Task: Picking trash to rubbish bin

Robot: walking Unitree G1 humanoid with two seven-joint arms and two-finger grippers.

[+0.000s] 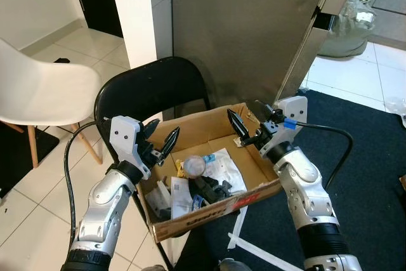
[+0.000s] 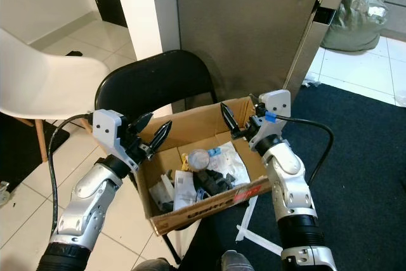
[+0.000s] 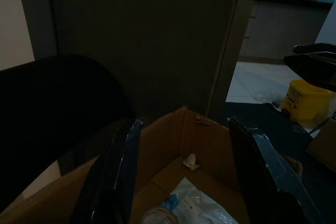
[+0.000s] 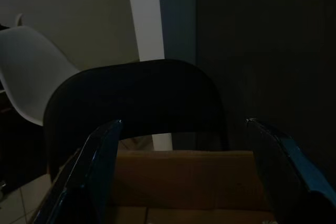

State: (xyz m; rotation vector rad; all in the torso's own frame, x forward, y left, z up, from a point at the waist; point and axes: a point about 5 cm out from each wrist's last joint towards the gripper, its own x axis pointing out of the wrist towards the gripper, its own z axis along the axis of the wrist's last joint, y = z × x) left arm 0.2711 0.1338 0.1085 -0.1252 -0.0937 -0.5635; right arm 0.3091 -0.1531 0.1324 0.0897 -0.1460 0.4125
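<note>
An open cardboard box (image 1: 209, 211) rests on the seat of a black folding chair (image 1: 152, 90). Inside it lies trash: a white plastic pack (image 1: 222, 166), a round clear lid (image 1: 193, 166), papers and black pieces (image 1: 212, 188). My left gripper (image 1: 163, 132) is open at the box's left rim with nothing between its fingers. Over the back right corner of the box my right gripper (image 1: 244, 112) is also open and empty. The left wrist view looks between its fingers (image 3: 118, 171) into the box (image 3: 173, 135). The right wrist view faces the chair back (image 4: 136, 98).
A white chair (image 1: 44, 93) stands to the left on the tiled floor. A tall grey panel (image 1: 241, 30) rises right behind the black chair. Dark carpet (image 1: 368, 157) covers the floor to the right, with a white strip (image 1: 238, 233) on it. A green bag (image 1: 346, 30) sits far right.
</note>
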